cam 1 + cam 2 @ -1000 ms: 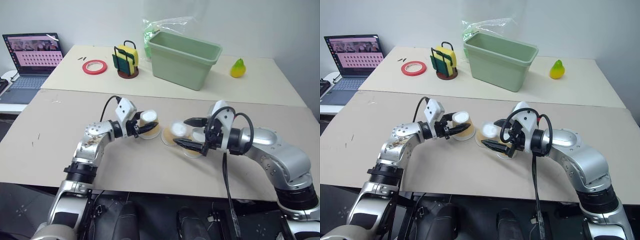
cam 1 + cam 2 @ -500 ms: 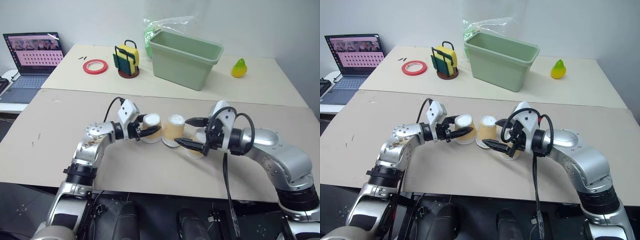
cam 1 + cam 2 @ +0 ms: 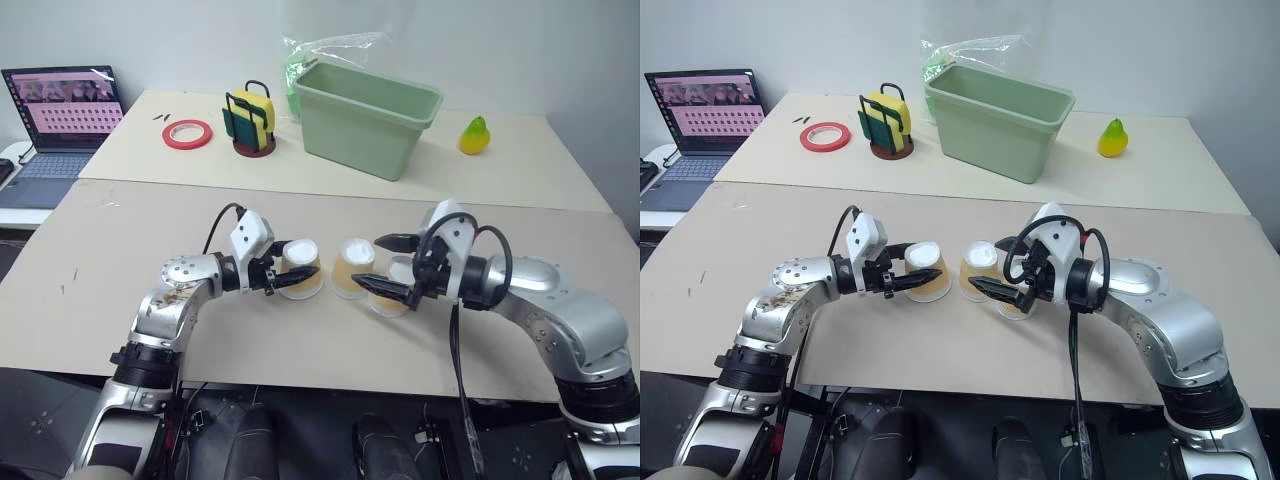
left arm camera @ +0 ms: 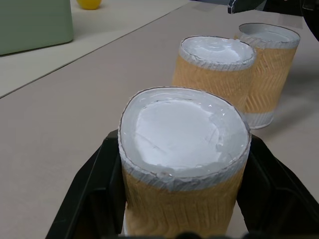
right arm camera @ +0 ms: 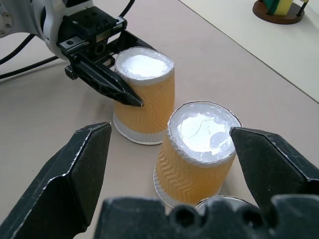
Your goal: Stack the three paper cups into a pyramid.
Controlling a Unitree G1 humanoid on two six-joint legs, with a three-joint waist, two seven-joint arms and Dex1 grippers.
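Left eye view, l→r: my left gripper [image 3: 292, 281] sits left of centre, fingers either side of the left cup [image 3: 301, 268], which stands upside down on the table [image 3: 110, 260]. Left wrist view has that cup [image 4: 184, 164] right between my fingers [image 4: 87, 199], both v. close to its ribbed sides; can't tell for sure whether they're pinching or just off it. Cup is standing on the table either way.

Middle cup [image 3: 353, 267] is just right of it, centre frame, also inverted, small gap between the two. Third cup [image 3: 397, 283] is just right of the middle one and a bit nearer me, partly hidden behind my right gripper [image 3: 391, 266]. Right gripper jaws stand wide apart, holding nothing; in right wrist view they straddle the middle cup [image 5: 197, 152] w/o touching it, left cup [image 5: 143, 94] beyond.

Background, upper part of frame: laptop [image 3: 62, 120] far left, red tape roll [image 3: 188, 133], sponge holder [image 3: 251, 120], green bin [image 3: 368, 115], pear [image 3: 474, 135] at right. None of it matters.

Step, as I judge it: base row being laid out. All 3 cups are on the table, none on top yet. Left + middle look like the base pair, so the third is prob the top one.

Next needs: gap betw base cups closed enough for one cup to bridge both white bases, left gripper clear w/o nudging its cup, then right takes the third cup and sets it centred over the seam. Risk: light cups tip easily.
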